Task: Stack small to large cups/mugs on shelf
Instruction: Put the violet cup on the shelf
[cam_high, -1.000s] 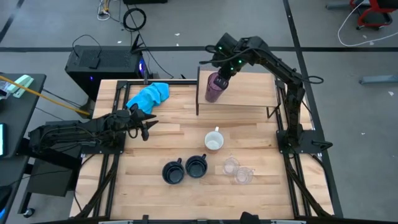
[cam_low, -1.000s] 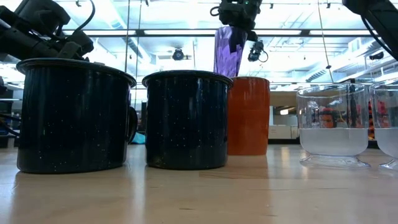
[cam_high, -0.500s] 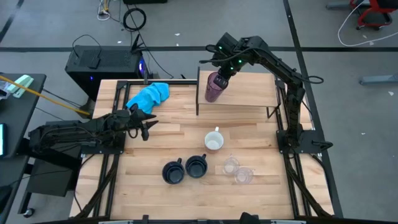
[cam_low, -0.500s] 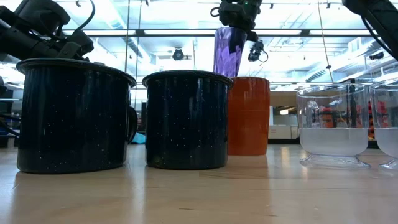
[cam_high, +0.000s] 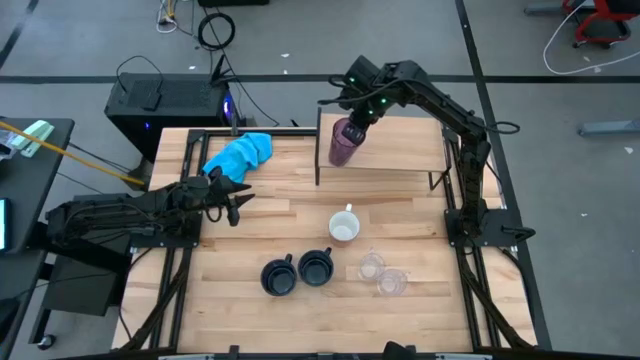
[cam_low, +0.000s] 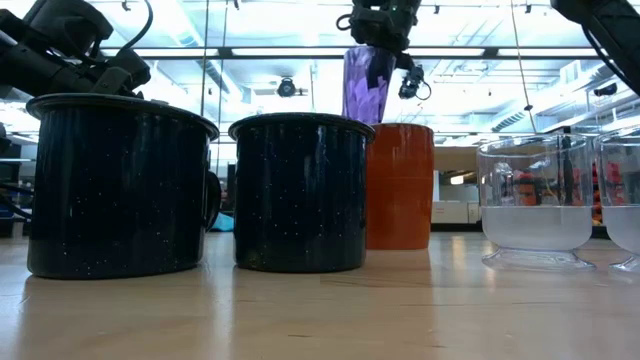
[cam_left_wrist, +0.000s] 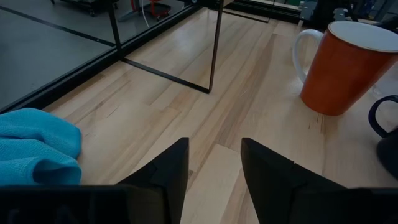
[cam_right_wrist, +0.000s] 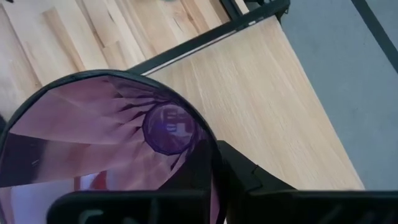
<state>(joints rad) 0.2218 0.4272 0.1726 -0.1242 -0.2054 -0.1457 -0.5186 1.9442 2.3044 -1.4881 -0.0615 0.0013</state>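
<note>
Tumbler up on the shelf, right gripper (cam_high: 352, 112) at its rim!

Right arm reaches across the upper middle of the high view, its fingers pinching the rim of the purple tumbler (cam_high: 343, 142), which stands upright on the shelf (cam_high: 400, 145) near that platform's left end. Lower down on the tabletop (cam_high: 270, 225), the orange mug (cam_high: 344, 227) sits just below the shelf; two navy mugs (cam_high: 296, 272) stand side by side beneath it, and two clear cups (cam_high: 381, 275) huddle to their right. Over at the left edge, the left gripper (cam_left_wrist: 214, 168) hangs low above the wood with its fingers spread and nothing between them, a blue cloth (cam_high: 239, 154) lying above it near the table's upper left corner.
</note>
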